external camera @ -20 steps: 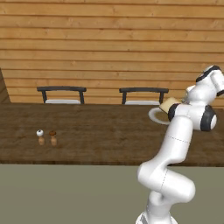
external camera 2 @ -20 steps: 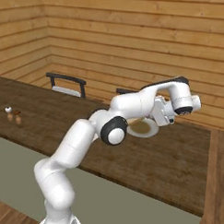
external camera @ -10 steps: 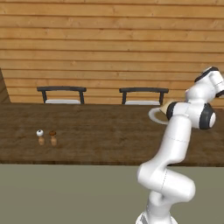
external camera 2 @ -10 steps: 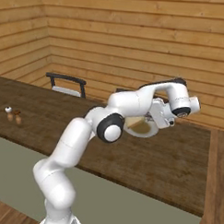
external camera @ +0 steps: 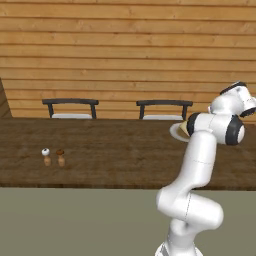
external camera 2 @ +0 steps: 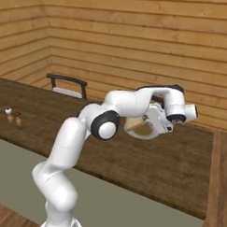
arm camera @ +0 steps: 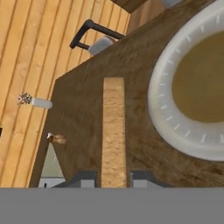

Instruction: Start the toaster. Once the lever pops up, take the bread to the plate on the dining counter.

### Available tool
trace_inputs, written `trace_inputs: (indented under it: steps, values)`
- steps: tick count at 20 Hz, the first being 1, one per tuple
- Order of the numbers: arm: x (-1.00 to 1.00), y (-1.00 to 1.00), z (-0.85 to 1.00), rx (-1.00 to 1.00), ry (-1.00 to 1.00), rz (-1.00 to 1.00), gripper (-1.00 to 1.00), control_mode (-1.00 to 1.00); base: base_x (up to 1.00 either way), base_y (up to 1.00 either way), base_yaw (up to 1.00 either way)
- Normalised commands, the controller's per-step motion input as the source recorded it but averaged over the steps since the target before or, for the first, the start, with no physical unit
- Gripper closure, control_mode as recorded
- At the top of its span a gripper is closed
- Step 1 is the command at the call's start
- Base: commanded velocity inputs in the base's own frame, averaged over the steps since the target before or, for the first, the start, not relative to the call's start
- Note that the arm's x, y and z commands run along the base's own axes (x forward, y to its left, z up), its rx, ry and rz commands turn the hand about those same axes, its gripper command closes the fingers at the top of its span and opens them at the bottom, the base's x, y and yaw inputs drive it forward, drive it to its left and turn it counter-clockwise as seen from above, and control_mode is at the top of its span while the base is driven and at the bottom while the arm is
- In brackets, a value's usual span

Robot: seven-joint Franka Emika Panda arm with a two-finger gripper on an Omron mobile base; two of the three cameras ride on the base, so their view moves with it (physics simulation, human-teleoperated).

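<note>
Over the counter (external camera: pixel 100 150), my arm reaches forward and right, with the wrist bent above the plate (external camera 2: pixel 139 131). My pincer (arm camera: pixel 113 178) is clenched on the bread (arm camera: pixel 113 131): in the hand view the slice stands edge-on between the two dark fingertips (arm camera: pixel 85 178), one pressed to each flat face, and runs away from the hand as a narrow tan strip.

Location of task items:
- Bread: held in the air over bare dark wood, just beside the plate rim and not touching it.
- Plate (arm camera: pixel 175 105): off-white, raised rim with small tick marks, tan centre. It rests on the counter on the far right side; in the left base view a sliver of its rim (external camera: pixel 176 131) shows behind my forearm.

Other items:
- Two small shakers (external camera: pixel 53 157) stand close together on the left part of the counter, well apart from the plate.
- Two dark chairs (external camera: pixel 70 107) stand behind the counter, against the plank wall (external camera: pixel 125 50). In the right base view my arm partly hides the nearer one
</note>
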Motion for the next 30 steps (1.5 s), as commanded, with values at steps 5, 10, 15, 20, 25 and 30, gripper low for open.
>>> trace_inputs:
  steps: [5, 10, 15, 20, 25, 30]
  values:
    - [0.03, 0.00, -0.10, -0.04, 0.00, -0.08, 1.00, -1.00, 0.00, 0.00, 0.00]
    - [0.00, 0.00, -0.17, -0.04, 0.00, -0.05, 1.00, -1.00, 0.00, 0.00, 0.00]
    - [0.08, 0.00, -0.03, -0.01, 0.00, -0.01, 1.00, -1.00, 0.00, 0.00, 0.00]
    - [0.21, -0.03, 0.00, 0.00, 0.00, 0.00, 1.00, -1.00, 0.00, 0.00, 0.00]
    - [0.16, -0.09, -0.01, 0.00, 0.00, 0.00, 1.00, -1.00, 0.00, 0.00, 0.00]
    - [0.21, -0.09, -0.08, 0.00, 0.00, 0.00, 1.00, -1.00, 0.00, 0.00, 0.00]
